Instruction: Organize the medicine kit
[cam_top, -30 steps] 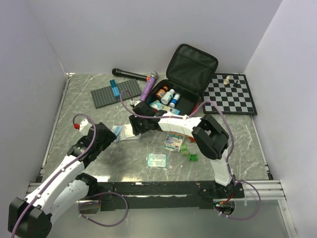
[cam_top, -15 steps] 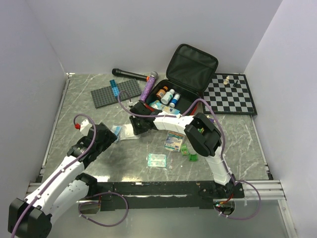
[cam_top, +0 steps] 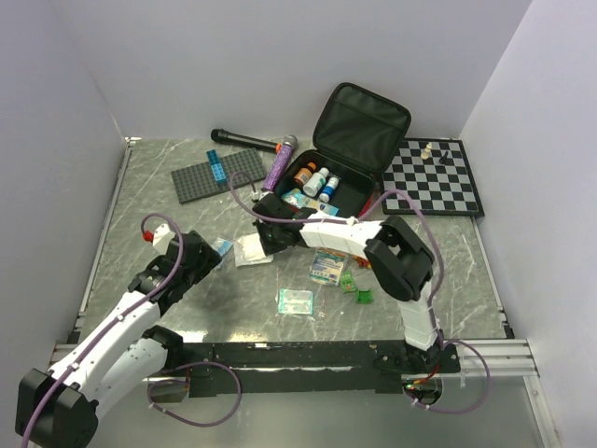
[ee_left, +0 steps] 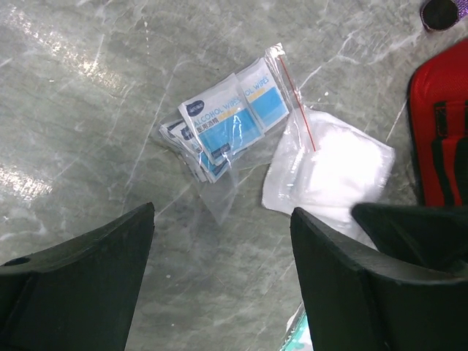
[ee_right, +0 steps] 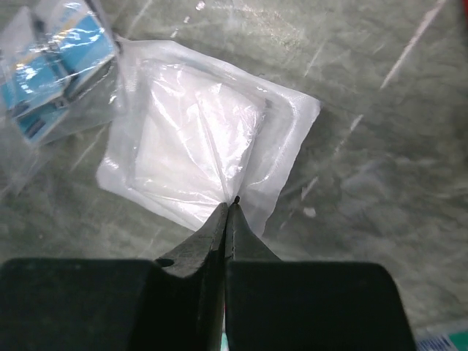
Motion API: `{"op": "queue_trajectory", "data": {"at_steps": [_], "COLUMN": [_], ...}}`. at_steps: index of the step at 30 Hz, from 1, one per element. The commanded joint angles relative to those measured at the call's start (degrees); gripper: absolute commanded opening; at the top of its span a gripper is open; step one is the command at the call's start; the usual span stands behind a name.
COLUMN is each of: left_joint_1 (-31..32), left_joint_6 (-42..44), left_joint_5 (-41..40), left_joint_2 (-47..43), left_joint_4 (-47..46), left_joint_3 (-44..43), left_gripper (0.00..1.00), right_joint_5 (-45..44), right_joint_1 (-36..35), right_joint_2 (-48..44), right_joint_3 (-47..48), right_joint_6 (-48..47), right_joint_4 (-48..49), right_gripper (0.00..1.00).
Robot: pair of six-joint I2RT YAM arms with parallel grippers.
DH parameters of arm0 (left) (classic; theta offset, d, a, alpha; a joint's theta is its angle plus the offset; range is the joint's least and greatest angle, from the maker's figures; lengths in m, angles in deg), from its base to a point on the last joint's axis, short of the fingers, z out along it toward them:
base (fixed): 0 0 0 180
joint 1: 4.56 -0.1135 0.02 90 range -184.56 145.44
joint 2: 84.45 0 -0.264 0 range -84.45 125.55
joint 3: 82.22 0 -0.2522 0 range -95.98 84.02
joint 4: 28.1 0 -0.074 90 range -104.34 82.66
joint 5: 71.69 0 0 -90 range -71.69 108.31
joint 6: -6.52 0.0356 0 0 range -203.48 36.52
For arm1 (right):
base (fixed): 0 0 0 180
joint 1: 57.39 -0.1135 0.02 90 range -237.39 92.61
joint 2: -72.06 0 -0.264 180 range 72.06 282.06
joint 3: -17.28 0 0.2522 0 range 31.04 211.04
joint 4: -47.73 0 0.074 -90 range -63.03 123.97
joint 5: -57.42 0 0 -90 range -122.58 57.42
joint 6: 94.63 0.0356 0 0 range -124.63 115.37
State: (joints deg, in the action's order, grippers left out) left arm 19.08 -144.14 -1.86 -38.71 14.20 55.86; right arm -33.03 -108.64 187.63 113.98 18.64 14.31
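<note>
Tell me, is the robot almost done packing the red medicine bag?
Not yet. Done: a few little bottles sit inside the open red bag. In hand: the right tool pinches the edge of a white packet on the table; the open left tool hovers over a bag of wipes. Left: those two and two more packets, then probably zipping up.

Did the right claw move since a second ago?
Yes, a little. The right gripper has slid to the right, away from the bag of wipes, and its jaws have shut on the white packet.
</note>
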Motion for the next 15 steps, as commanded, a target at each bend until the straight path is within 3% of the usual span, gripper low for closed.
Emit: {"op": "queue_trajectory", "data": {"at_steps": [1,9,15], "left_joint_1": [-0.26,-0.26,-0.26], "left_joint_6": [0.64,0.37,0.72], "left_joint_5": [1.0,1.88,2.76], "left_joint_2": [-0.3,0.05,0.41], "left_joint_4": [-2.08,-3.22,-4.19], "left_joint_3": [0.83,1.53,1.71], "left_gripper": [0.79,0.79,0.79], "right_joint_5": [-2.63,-7.02,-8.26], "right_joint_1": [0.0,0.35,4.92], "right_joint_2": [-9.03,-20.99,-26.53], "right_joint_3": [-2.07,-6.03,-7.44], "right_joint_6": [-1.12,-2.35,-5.23], "right_joint_4": [-0.73,-2.4,-3.63], "right_gripper": [0.0,0.0,0.0]}}
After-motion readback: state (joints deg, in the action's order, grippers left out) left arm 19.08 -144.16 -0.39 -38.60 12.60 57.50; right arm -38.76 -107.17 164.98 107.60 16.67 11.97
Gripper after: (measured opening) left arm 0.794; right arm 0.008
